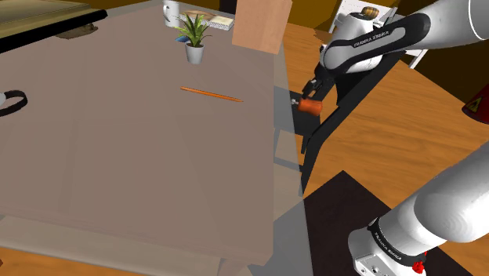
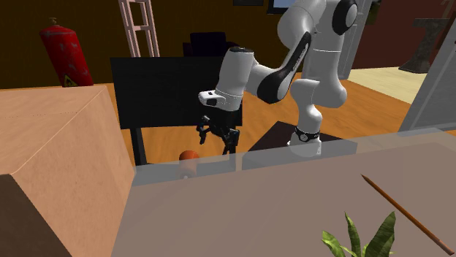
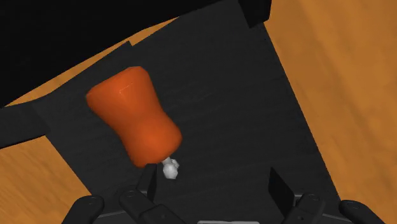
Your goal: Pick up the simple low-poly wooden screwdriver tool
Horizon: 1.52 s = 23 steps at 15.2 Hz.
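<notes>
Single white arm with its black end effector point(image 1: 311, 88) off the table point(image 1: 117, 149), past the table edge that runs down the shoulder view's right. The screwdriver point(image 1: 311, 105), with a bulbous orange handle and a short pale tip, also lies off the table, just beyond that same edge. In the wrist view the screwdriver point(image 3: 135, 116) rests on its side on a flat black surface point(image 3: 254, 114), with wooden floor point(image 3: 356, 83) showing around that surface. The end effector point(image 3: 215, 188) is released: its two fingers point(image 3: 280, 188) stand well apart and clasp nothing. The screwdriver's pale tip shows just beside one finger, and the handle lies outside the gap between them. From across the table, the end effector point(image 2: 217, 139) hangs beyond the table's far edge, with the screwdriver point(image 2: 189, 156) showing at that edge. On the table itself lie a thin orange stick point(image 1: 211, 95) near the middle, a potted plant point(image 1: 193, 39) towards one end, and a tan box point(image 1: 262, 23) at the corner by the plant.
</notes>
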Tool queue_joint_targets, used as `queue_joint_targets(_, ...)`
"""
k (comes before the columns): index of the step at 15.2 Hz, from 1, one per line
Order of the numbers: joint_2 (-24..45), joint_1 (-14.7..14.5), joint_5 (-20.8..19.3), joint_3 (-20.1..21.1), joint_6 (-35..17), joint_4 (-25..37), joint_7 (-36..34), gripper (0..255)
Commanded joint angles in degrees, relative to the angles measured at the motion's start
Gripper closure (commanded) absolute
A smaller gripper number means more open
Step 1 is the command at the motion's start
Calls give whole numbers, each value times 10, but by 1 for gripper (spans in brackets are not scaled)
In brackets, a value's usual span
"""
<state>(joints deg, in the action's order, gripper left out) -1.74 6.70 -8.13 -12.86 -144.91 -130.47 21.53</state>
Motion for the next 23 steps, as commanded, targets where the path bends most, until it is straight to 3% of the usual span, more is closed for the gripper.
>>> queue_joint_targets(1, 45, 5, 9, -6, -25, 29, 22, 0)
queue_joint_targets(8, 192, 38, 51, -5, -76, 152, 94, 0)
queue_joint_targets(18, 235, 45, 59, 1, -125, 146, 96, 0)
queue_joint_targets(19, 235, 45, 59, 1, -126, 146, 96, 255)
queue_joint_targets(23, 235, 45, 59, 1, -125, 147, 96, 255)
